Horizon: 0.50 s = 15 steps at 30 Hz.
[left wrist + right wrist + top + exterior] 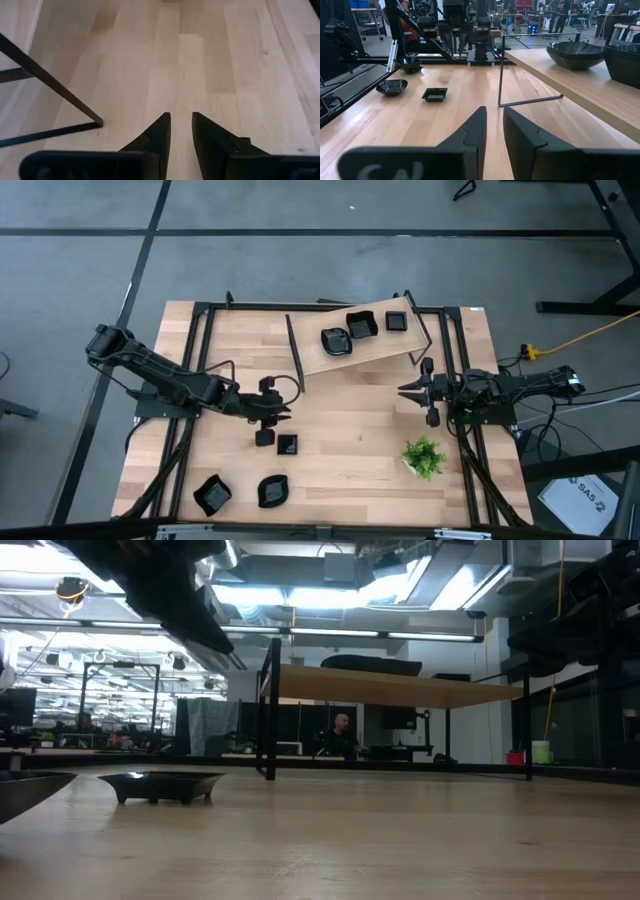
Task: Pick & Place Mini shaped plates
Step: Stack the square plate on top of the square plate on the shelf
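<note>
Wooden worktop [340, 420]: left claw [266, 423] narrowly parted, empty, just beside small square plate [288, 445]; widen, centre over it. Right claw [420, 392] waits, narrow.

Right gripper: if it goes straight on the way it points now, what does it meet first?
Nothing close. The right gripper, empty with a narrow gap between its fingers, points across bare table toward the left gripper. The raised shelf's thin wire leg stands just beside that line; depth is unclear, so it may clip it.

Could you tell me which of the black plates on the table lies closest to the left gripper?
The small square plate, just beside the left gripper; the two larger plates sit farther off at the table's edge.
</note>
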Each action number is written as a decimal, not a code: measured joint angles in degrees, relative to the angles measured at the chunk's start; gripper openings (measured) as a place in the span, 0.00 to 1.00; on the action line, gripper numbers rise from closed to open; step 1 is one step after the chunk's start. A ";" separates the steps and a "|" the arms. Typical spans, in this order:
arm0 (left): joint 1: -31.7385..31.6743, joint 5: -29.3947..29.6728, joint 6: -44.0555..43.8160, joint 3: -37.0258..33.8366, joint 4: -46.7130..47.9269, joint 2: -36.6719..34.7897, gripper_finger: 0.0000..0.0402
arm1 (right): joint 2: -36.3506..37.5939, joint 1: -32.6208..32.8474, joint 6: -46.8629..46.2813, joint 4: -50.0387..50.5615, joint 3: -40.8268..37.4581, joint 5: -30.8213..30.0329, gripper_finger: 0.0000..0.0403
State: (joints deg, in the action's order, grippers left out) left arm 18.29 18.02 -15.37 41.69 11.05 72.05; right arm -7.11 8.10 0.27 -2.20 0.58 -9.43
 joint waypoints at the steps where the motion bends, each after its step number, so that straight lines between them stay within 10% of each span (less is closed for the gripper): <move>1: 0.14 0.38 0.00 0.00 0.00 0.00 0.18 | 0.00 0.01 0.00 -0.01 0.00 0.00 0.16; 15: 0.16 0.81 -0.57 0.00 0.02 0.00 0.18 | 0.00 0.02 0.00 -0.01 0.00 0.00 0.16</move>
State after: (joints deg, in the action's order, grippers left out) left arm 18.46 18.83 -15.94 41.69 11.07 72.05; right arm -7.11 8.12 0.27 -2.21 0.58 -9.43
